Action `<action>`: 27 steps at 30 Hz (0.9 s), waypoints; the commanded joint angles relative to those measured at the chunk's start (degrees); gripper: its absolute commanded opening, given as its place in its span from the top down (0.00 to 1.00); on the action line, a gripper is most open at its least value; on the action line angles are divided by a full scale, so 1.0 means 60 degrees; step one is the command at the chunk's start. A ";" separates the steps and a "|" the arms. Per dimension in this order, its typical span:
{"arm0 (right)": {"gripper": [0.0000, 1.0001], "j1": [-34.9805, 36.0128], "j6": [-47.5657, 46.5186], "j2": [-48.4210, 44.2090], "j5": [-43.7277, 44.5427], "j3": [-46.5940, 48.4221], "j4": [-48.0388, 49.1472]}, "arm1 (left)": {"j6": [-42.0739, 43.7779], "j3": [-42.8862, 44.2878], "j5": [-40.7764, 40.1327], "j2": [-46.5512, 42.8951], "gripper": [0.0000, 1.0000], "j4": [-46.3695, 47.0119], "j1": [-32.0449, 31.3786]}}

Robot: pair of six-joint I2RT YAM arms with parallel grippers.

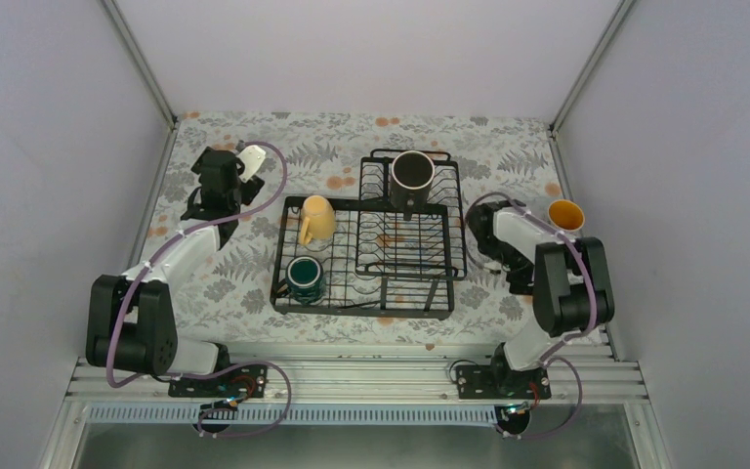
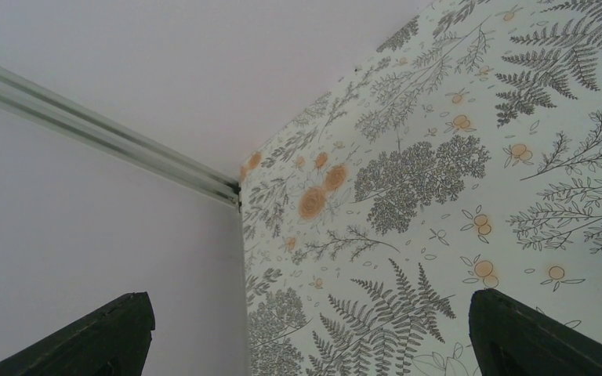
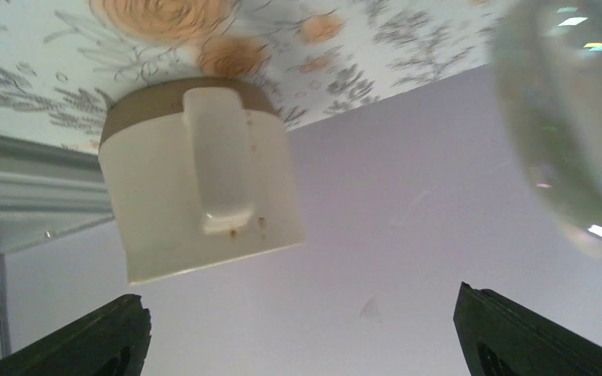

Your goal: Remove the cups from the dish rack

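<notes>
Top view first: the black wire dish rack (image 1: 371,312) sits mid-frame on the floral-print table (image 1: 234,283), and three cups are in it. A black handled mug (image 1: 413,174) is up in the raised basket, a pale yellow mug (image 1: 316,220) is at the rack's upper left, and a dark teal-green mug (image 1: 305,278) is at lower left. Right of the rack, a tall white mug with an orange inside (image 1: 566,215) stands on the table. The right arm partly masks it, and I can see that arm's claw here.

Left wrist view: the left claw (image 2: 310,301) gapes wide with nothing in it, only table and wall corner ahead.

Right wrist view: the right claw (image 3: 302,309) is spread wide and empty too. The white mug (image 3: 204,180) stands clear ahead, handle towards us. Best move, I'd say: back straight off without nudging that handle, then go for the black mug. As for the glassy blur (image 3: 572,117) at far right, there's no telling what it is.
</notes>
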 commanded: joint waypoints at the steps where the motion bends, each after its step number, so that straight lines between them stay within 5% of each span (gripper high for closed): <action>1: 0.00 0.0090 -0.1088 -0.1085 -0.1707 0.1020 -0.0058 | 0.0123 0.0362 -0.0078 -0.0271 0.00 -0.0134 0.0035; 9: 0.00 -0.0054 -0.2142 -0.2972 -0.3706 0.1974 -0.0045 | -0.0009 0.0545 -0.0125 -0.0403 0.00 -0.0428 0.0026; 18: 0.00 -0.0076 -0.2689 -0.3995 -0.7349 0.5156 0.1747 | -0.0308 0.0926 -0.0190 -0.0607 0.00 -0.0843 -0.0008; 27: 0.00 -0.0088 0.0035 -0.3601 -1.0240 0.7583 0.3087 | -0.0366 0.1304 -0.0241 -0.0722 0.00 -0.1328 -0.0102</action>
